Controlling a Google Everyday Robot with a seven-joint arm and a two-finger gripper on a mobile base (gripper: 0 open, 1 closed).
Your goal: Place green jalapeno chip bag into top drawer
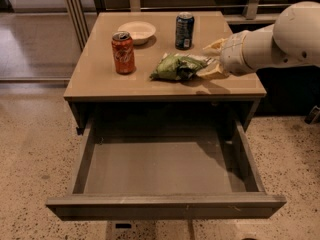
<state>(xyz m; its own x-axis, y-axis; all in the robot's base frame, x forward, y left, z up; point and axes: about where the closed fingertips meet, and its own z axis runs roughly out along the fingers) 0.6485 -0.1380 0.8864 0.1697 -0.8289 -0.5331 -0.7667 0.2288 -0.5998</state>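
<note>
We see the gripper point(212, 60) low over the right part of the table point(100, 79), at the end of a white arm point(270, 41) that reaches in from the right edge. Its two tan fingers point(214, 46) are spread apart, one toward the back of the table and one toward the front, with the right end of the bag point(177, 66) lying between them; we cannot tell whether either finger touches the foil, and nothing is gripped. The bag lies crumpled on the tabletop, roughly at its middle and a little to the right. To its left stands an orange can point(123, 52), upright and apart from the bag. Behind the bag, near the far edge, stands a dark can point(184, 30), and left of that sits a shallow pale bowl point(136, 31). Below the tabletop the drawer point(165, 206) is pulled well out toward us, and we see its plain grey floor, with a shadow along the right side.
</note>
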